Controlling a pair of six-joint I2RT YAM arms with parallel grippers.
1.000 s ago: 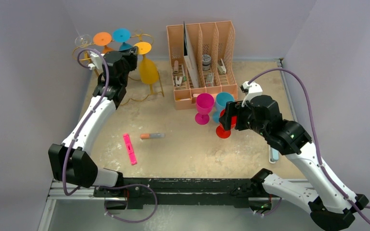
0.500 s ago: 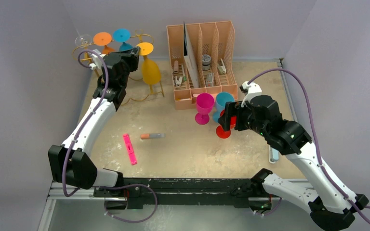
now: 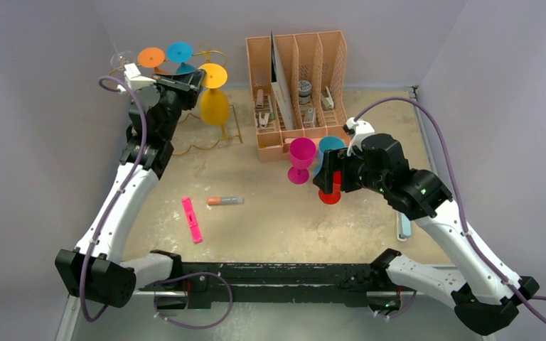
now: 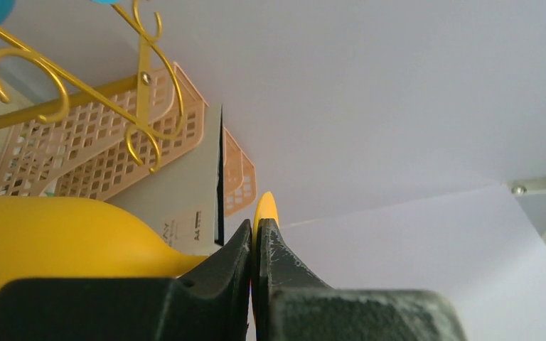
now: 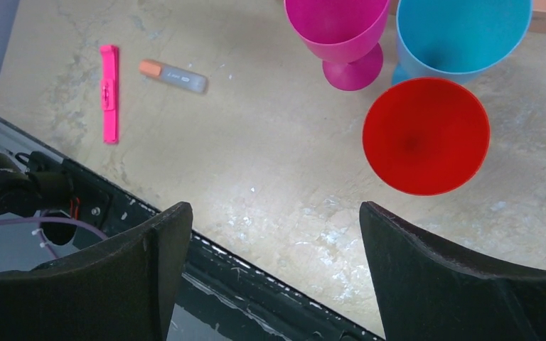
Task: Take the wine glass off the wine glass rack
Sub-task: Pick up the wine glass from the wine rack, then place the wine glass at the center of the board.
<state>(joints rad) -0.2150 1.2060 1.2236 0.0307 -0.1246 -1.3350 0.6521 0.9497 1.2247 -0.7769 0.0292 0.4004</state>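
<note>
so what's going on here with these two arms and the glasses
The left gripper is shut on the stem of the yellow wine glass, which is held upside down beside the gold wine glass rack. The right gripper is open above the table, holding nothing, near a red glass that stands upright.

Yellow wine glass (image 3: 215,106); gold wine glass rack (image 4: 144,78); peach lattice organiser (image 3: 330,57); red glass (image 5: 426,135); magenta glass (image 5: 338,25).

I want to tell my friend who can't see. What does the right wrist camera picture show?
The right tool hangs open above a sandy table, with a red wine glass upright below it. Beyond stand a pink glass and a blue glass; a flat pink tool with a slider and an orange-capped marker lie to the left.
</note>
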